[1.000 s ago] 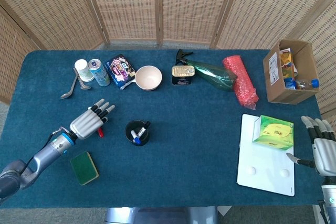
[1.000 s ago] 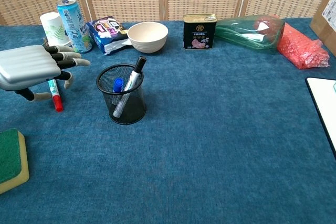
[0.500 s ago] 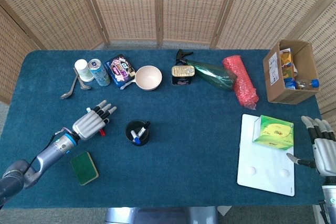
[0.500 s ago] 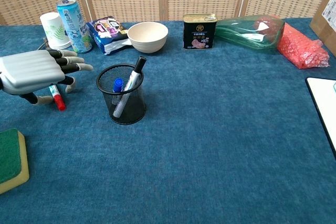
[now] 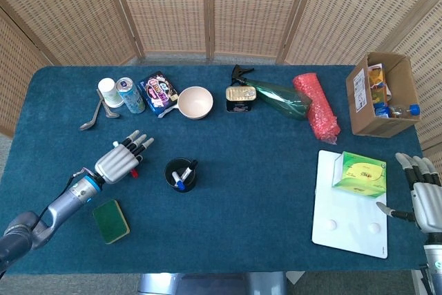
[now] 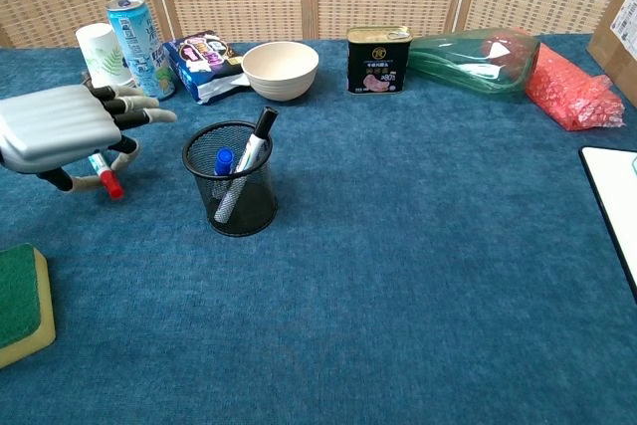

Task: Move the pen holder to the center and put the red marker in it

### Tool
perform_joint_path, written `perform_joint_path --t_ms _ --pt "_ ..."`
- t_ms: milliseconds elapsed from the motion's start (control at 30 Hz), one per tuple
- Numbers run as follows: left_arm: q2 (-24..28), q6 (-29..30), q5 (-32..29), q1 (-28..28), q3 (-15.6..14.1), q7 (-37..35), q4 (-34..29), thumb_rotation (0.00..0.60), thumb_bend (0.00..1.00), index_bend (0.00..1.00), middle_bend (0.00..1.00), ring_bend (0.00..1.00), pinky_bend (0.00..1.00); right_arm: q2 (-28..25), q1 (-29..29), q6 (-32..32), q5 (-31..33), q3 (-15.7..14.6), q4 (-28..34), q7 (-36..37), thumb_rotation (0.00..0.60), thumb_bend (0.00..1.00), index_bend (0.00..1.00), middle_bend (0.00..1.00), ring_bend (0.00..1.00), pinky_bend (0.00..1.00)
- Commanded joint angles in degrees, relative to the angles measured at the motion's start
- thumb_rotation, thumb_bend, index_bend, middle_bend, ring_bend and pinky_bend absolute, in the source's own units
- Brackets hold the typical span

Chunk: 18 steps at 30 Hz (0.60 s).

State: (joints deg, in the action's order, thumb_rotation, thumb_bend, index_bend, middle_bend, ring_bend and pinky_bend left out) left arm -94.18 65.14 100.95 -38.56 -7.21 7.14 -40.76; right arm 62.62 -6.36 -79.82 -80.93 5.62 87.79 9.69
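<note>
From the head camera I saw my left hand (image 5: 121, 160) over the red marker (image 5: 136, 168), just left of the black mesh pen holder (image 5: 181, 174), while my right hand (image 5: 423, 195) sat at the table's right edge beside the white board (image 5: 351, 222), fingers apart and holding nothing. From the chest camera, my left hand (image 6: 60, 128) pinched the red marker (image 6: 105, 175) underneath while the other fingers stayed extended, and the pen holder (image 6: 231, 178) stood just beside it with two markers inside.
</note>
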Motion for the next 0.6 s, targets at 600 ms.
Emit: perform_joint_path --t_ms 600 --pt "14.0 14.5 -6.5 3.5 8.0 -21.7 -28.5 0.6 0.39 0.66 0.0 0.0 0.11 0.1 -0.2 0.7 0.0 -0.1 -0.1 -0.3 0.57 0.0 0.0 0.0 0.0 0.0"
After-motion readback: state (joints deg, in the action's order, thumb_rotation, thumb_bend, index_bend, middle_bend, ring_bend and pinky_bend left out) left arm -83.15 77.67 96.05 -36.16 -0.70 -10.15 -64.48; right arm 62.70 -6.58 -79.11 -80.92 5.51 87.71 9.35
